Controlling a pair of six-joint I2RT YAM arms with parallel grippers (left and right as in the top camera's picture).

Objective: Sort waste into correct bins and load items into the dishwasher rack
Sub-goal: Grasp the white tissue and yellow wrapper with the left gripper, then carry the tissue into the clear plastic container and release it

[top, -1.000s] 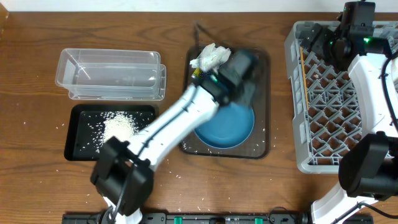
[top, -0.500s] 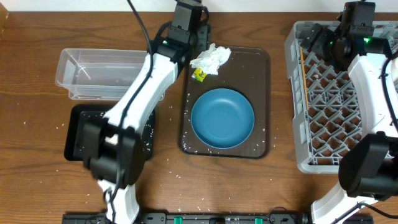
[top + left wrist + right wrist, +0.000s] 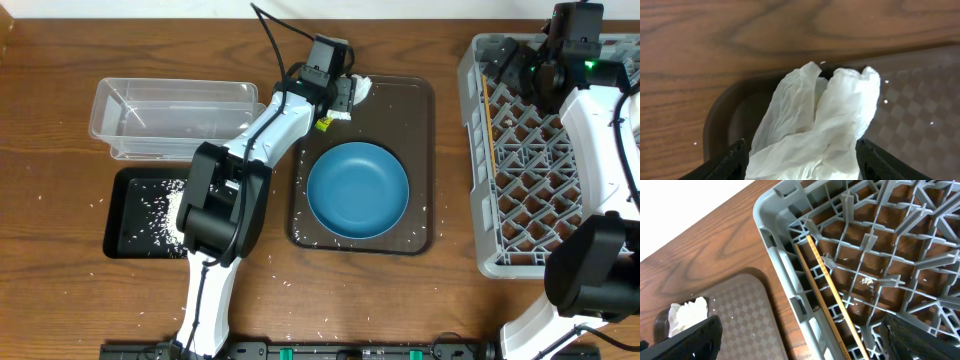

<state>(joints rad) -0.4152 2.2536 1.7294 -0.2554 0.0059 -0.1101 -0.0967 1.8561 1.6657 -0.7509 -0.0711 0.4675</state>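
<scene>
White paper lies in the lower middle of my left wrist view. The napkin (image 3: 815, 125) lies crumpled in the far-left corner of the brown tray (image 3: 920, 100). My left gripper (image 3: 800, 150) has its jaws partly open, with one finger (image 3: 734, 161) on each side of the paper. They grip nothing, and I cannot tell whether the pads touch the napkin.

Seen from overhead, this corner of the tray is near the middle of the table's (image 3: 60, 60) far edge. The yellow scrap (image 3: 323, 123) lies just nearer me, by the tray's left rim. The bowl (image 3: 358, 190) sits in the tray's middle, on the side toward the near edge.

Toward the left edge stands the clear container (image 3: 180, 120). The black tray (image 3: 130, 235) is just beside it on the near side and holds a heap of rice (image 3: 172, 205). Stray grains dot the wood around it and along the near edge.

The rack (image 3: 540, 150) fills the right side of the table. My right gripper (image 3: 805, 345) hangs over its far-left corner, close to the table's far-right corner. Its jaws are wide apart with nothing between them but the lattice below. The chopsticks (image 3: 825, 295) lie inside the rack along its left wall. A few white grains show through the grid beside them.
</scene>
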